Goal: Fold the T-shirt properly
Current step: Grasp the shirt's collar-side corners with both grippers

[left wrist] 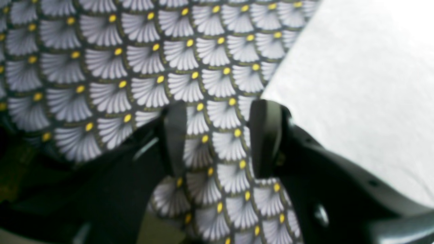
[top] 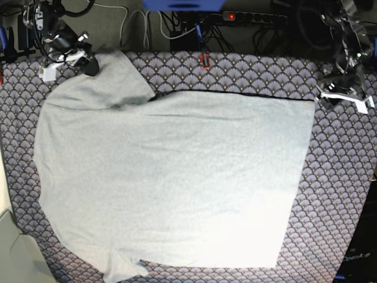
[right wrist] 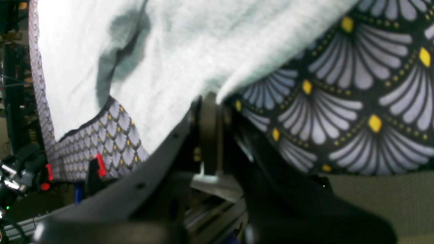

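The pale grey T-shirt (top: 177,177) lies spread flat on the fan-patterned table cloth (top: 336,188), plain side up. One sleeve reaches toward the back left. My right gripper (top: 91,63) sits at that sleeve's end. In the right wrist view the right gripper (right wrist: 211,98) has its fingers pressed together on the edge of the T-shirt (right wrist: 190,51). My left gripper (top: 327,98) hovers just outside the shirt's back right corner. In the left wrist view the left gripper (left wrist: 220,105) is open over bare patterned cloth, with the T-shirt (left wrist: 356,84) just to its right.
Cables and a power strip (top: 247,16) run along behind the table's back edge. A red clamp (top: 204,60) holds the cloth at the back middle. A grey surface (top: 12,250) shows past the front left corner.
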Tool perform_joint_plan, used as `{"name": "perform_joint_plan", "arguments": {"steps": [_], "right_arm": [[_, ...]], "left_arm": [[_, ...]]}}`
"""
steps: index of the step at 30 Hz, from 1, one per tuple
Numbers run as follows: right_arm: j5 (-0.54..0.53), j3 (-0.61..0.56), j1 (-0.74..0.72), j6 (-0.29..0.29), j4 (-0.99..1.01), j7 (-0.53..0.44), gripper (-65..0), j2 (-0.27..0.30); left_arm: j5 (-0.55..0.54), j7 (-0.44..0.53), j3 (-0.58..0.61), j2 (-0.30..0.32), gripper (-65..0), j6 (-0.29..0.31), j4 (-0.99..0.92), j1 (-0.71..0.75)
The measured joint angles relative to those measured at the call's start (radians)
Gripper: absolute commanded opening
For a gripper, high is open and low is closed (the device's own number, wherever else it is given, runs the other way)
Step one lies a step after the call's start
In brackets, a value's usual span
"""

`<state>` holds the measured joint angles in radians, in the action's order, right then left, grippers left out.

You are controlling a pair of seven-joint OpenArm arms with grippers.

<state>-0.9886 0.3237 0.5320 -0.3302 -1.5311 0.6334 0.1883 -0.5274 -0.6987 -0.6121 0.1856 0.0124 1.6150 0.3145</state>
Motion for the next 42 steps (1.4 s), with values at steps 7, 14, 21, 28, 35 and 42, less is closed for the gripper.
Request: {"name": "perform_joint_plan", "arguments": {"steps": [7, 14, 21, 28, 35, 42], "right_arm": [[0.0, -0.009, -0.002, 0.0, 0.0, 0.0, -65.0, 0.013], [-0.001, -0.01, -0.002, -0.006, 0.002, 0.001, -65.0, 0.016], [-0.001, -0.011, -0.002, -0.006, 0.003, 0.001, -65.0, 0.016], [-0.004, -0.011, -0.002, -0.007, 0.005, -0.002, -65.0, 0.016], [-0.005, -0.013, -0.002, -0.007, 0.005, 0.005, -65.0, 0.029], [-0.004, -0.017, -0.002, -0.007, 0.002, 0.016, -65.0, 0.053]], "left_arm": [[0.003, 0.011, 0.084, -0.011, -35.2, 0.093, -0.071, -0.05], [0.008, 0.022, 0.079, -0.04, -35.2, 0.09, -0.084, -0.049], [-0.001, 0.056, 0.076, -0.035, -35.2, 0.097, -0.151, -0.087], [-0.021, 0.079, 0.072, -0.037, -36.0, 0.109, -0.18, -0.087], [-0.015, 0.105, 0.072, -0.053, -58.5, 0.1, -0.182, -0.075], [-0.017, 0.099, 0.074, -0.059, -64.1, 0.097, -0.179, -0.077]]}}
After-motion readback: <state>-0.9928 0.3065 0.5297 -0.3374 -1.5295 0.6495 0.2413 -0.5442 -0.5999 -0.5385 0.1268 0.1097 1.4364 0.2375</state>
